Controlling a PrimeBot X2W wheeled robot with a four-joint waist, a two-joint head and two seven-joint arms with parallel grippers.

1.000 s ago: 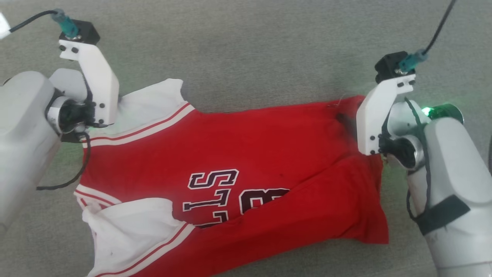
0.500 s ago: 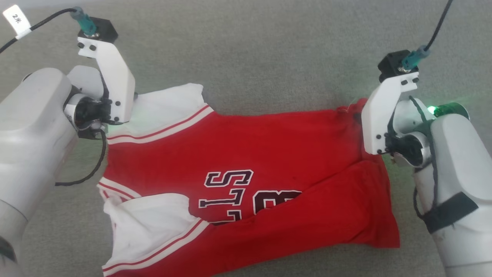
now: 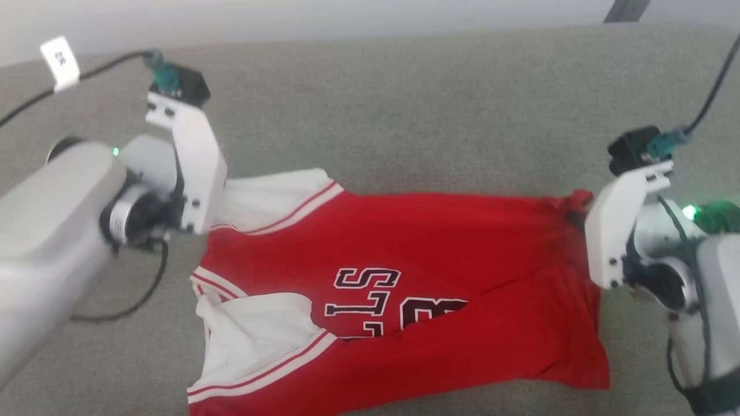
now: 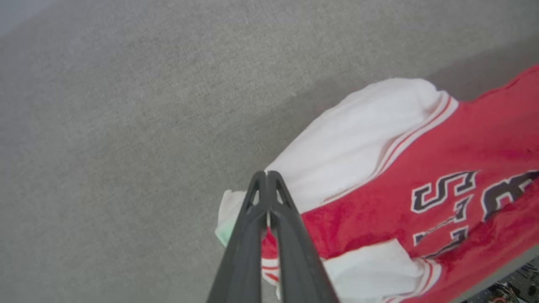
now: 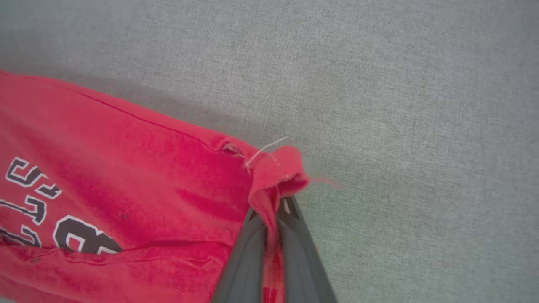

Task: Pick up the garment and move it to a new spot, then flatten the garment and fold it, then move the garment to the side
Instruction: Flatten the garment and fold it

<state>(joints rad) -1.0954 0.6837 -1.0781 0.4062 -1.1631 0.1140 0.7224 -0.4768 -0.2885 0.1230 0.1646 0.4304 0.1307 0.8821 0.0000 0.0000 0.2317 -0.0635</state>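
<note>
The arms reach in from opposite sides. The left gripper (image 4: 266,174) pinches the garment's (image 3: 439,242) white sleeve tight; the right gripper (image 5: 273,210) clamps its red hem corner.

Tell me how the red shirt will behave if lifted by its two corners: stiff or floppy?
Probably floppy: the garment bunches into a soft fold where the fingers of the right gripper pinch its hem corner. It likely sags in the middle, since a loose crease crosses the lettering. It seems thin and light: the white sleeve lies crumpled.
</note>
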